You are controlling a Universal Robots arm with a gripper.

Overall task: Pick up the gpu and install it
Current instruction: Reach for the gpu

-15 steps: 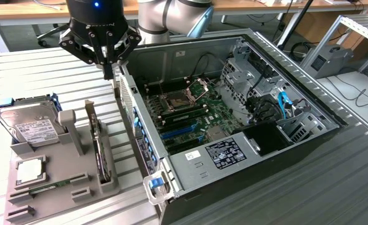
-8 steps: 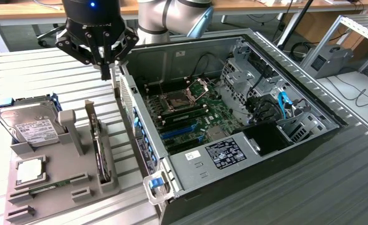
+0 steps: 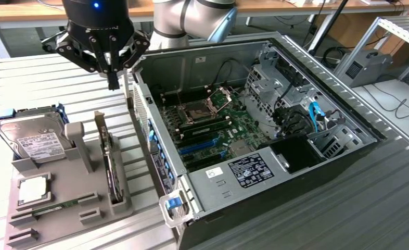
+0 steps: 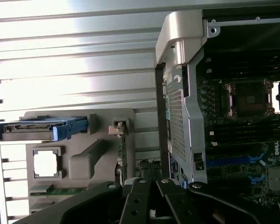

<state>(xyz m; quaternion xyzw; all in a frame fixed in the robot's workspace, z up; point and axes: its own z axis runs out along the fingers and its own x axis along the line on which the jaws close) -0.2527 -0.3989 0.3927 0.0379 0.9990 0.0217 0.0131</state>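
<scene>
Exterior view: claw (image 3: 112, 83) pinched together, empty, above gpu (image 3: 109, 156) standing in grey holder (image 3: 73, 208); wrist view: DELL printed on motherboard (image 4: 233, 135).

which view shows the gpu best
The exterior view: the gpu stands edge-on in the grey holder, its whole length visible. In the wrist view its bracket end shows, and the fingers hide the rest.

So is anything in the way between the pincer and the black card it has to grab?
Nothing I can see. Just open air lies between the shut pincer, hanging higher up, and the gpu, which stands on edge in the grey holder beside the open computer case.
</scene>
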